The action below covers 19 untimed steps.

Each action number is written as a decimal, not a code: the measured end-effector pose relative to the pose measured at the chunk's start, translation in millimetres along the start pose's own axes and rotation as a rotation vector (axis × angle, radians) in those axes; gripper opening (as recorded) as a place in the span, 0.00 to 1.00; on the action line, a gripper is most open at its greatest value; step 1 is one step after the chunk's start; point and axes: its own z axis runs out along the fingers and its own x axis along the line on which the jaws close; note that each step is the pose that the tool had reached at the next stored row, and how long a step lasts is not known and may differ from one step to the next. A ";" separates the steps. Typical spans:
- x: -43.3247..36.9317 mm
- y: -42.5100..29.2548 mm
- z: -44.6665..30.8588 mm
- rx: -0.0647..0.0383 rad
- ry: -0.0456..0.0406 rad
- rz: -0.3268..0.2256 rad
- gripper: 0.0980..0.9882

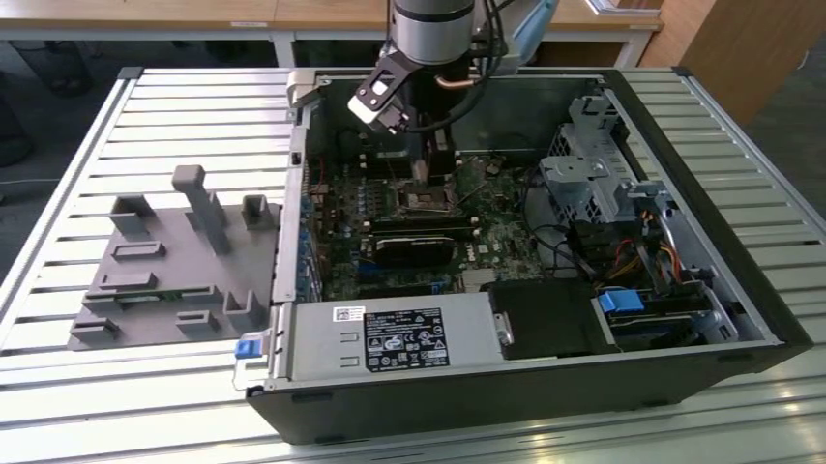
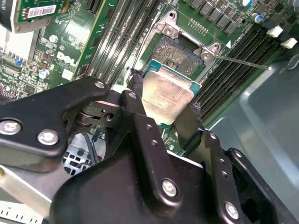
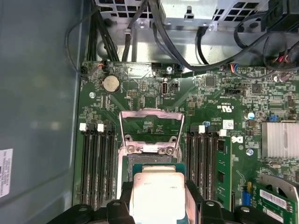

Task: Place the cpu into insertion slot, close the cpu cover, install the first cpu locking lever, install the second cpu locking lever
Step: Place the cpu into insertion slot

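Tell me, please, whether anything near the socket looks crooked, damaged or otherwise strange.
Nothing looks broken or spilled. The cpu, clamped in the gripper over the insertion slot, sits roughly square to it in the first wrist view. Its metal top looks smudged and blotchy. The cpu cover stands open.

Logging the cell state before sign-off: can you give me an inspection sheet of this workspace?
Surface: slatted metal table, bearing an open computer case.
Job's things: cpu over the insertion slot, not seated; cpu cover swung open.
Clutter: grey fixture block beside the case.
End effector: shut on the cpu.
Cables: black bundle at the board's edge.
Surroundings: wooden desks behind.
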 end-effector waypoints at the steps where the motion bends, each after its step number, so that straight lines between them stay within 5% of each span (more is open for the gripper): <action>1: 0.2 -0.1 1.9 0.000 -0.0001 0.001 0.48; 19: 5.8 -6.2 32.6 0.000 -0.0015 0.011 0.48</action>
